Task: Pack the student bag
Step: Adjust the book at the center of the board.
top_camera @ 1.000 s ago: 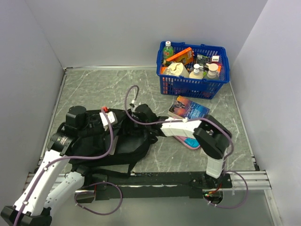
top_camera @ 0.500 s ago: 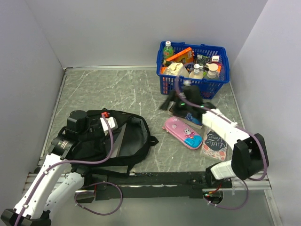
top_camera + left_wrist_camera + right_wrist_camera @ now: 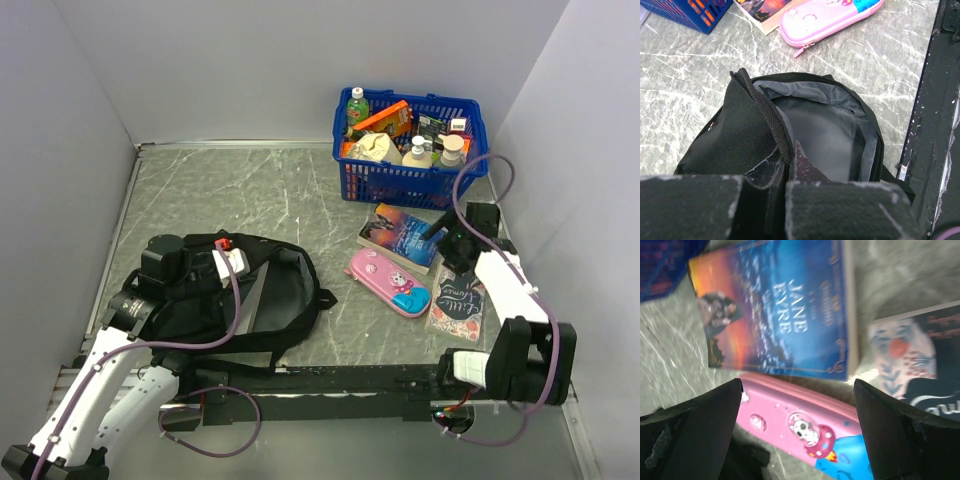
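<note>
- The student bag lies on the grey marbled table, at the near left, close to the left arm. Its mouth is open toward the right, and the inside shows grey.
- The left gripper is pressed together on the rim of the bag's opening. In the left wrist view a black edge of fabric runs between the two fingers, and the rim stands lifted there.
- The right gripper hovers over the right side of the table, well apart from the bag. Its jaws are spread wide with nothing between them.
- Below it lies a book with a blue and orange cover that reads "Jane Eyre".
- A pink pencil case lies just beside the book, on the side nearer the bag. I cannot tell if they touch.
- A dark notebook with a flower pattern lies to the right of the case.
- A blue basket with bottles and packs stands behind the book, at the far right.
</note>
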`<state>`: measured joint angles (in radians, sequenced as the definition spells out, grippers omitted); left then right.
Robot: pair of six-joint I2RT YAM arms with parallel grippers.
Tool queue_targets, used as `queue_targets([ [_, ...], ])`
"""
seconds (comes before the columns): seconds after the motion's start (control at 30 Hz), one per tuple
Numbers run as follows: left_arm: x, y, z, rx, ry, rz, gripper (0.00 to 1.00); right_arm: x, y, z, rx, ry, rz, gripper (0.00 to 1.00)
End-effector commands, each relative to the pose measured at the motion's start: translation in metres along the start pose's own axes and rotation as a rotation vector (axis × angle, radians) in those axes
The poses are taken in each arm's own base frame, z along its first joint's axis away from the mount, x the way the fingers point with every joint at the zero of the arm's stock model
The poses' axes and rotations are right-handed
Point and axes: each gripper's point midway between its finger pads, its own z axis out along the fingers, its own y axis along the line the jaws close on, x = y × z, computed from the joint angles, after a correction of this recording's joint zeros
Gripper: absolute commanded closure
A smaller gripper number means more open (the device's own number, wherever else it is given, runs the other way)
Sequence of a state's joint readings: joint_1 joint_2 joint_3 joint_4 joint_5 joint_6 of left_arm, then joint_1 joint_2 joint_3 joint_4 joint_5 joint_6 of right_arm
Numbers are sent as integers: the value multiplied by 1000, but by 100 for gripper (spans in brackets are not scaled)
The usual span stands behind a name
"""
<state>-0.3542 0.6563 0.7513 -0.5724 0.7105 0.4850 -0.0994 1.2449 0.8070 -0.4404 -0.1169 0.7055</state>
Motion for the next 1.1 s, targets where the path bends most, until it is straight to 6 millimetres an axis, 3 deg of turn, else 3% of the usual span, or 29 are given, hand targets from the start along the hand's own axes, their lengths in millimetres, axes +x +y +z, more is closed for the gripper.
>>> queue_targets([
  [0.0, -18, 2, -2, 1, -57, 43, 99, -12, -20, -12, 21, -90, 46, 0],
  [0.1, -18, 2, -1, -1, -62, 45, 99, -11, -15, -11, -5, -71, 43, 0],
  [0.3, -19, 4, -1, -7, -62, 47, 99, 39, 0, 4, -123, 49, 138, 0],
  [0.43, -20, 4, -1, -6, -65, 46, 99, 56, 2, 17, -97, 67, 232, 0],
  [0.67, -21, 5, -2, -11, -58, 44, 99, 42, 14, 26, -79, -62, 261, 0],
  [0.9, -24, 8, -1, -16, -60, 45, 99, 31, 1, 47, 26, -127, 279, 1],
  [1.07, -23, 9, -2, -19, -50, 44, 99, 12, -1, 49, 65, -206, 253, 3],
])
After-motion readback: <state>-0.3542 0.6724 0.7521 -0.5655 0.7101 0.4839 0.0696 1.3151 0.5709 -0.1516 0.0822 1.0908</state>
